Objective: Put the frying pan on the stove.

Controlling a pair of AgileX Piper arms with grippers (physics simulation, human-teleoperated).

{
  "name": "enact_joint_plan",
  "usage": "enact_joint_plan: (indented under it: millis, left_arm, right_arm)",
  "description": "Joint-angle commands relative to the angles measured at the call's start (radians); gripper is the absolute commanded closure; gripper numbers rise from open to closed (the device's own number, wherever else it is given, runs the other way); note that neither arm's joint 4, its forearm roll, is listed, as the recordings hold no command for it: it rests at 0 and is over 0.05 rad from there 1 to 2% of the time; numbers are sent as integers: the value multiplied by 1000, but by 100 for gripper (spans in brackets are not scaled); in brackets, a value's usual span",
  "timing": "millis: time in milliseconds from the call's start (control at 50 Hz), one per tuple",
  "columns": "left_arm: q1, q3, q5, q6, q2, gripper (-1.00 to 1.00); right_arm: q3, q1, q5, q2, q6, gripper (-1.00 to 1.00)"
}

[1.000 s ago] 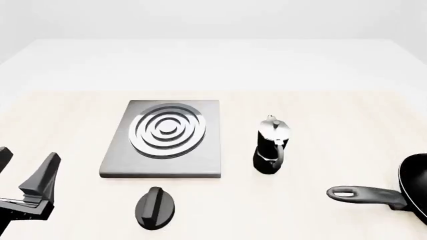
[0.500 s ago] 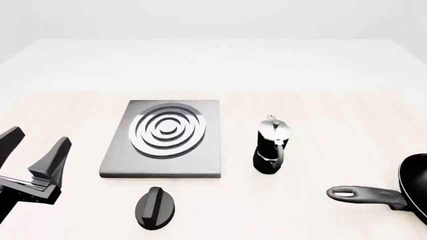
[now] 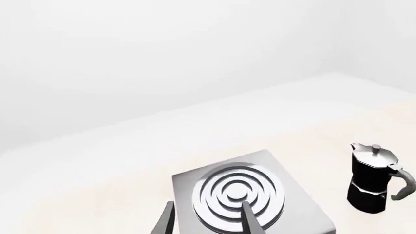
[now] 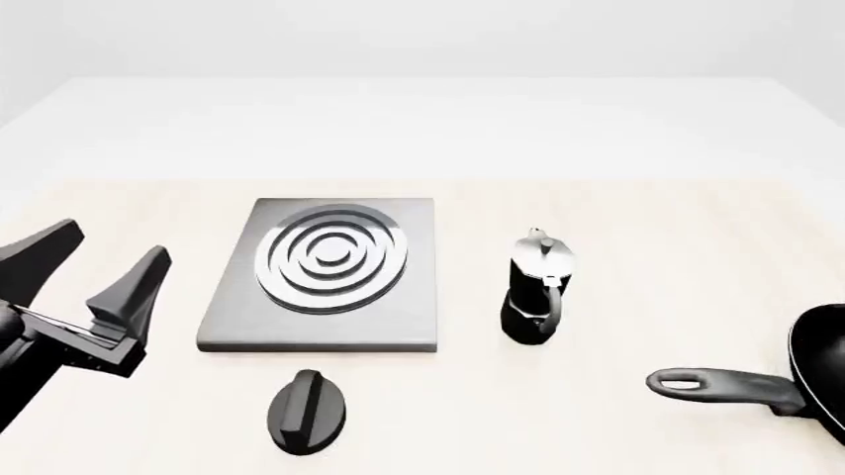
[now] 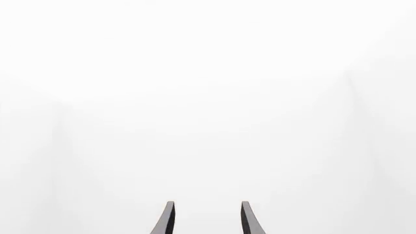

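Nearest me in the front view: small black oval knob [image 4: 308, 411] on the table [image 4: 620, 228], and the frying pan [image 4: 793, 381] cut off at the right edge, handle pointing left, nothing gripping it. My left gripper [image 4: 99, 259] hangs left of the stove [image 4: 324, 275], fingers apart, empty. Moka pot [image 4: 537, 289] stands right of the stove, apart from it. My right gripper [image 5: 205, 217] shows only in its wrist view, fingers apart, facing blank white.
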Motion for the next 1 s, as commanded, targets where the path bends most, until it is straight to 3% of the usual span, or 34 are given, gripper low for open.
enact_joint_plan:
  millis: [20, 560, 1000]
  left_arm:
    - [-61, -46, -38, 9, 88, -100]
    - [-222, -150, -129, -10, 294, -100]
    - [-323, -239, -145, -9, 410, -100]
  right_arm:
    - [-162, -5, 81, 0, 13, -100]
    - [-407, -1, 186, 0, 10, -100]
    - [-413, -6, 172, 0, 16, -100]
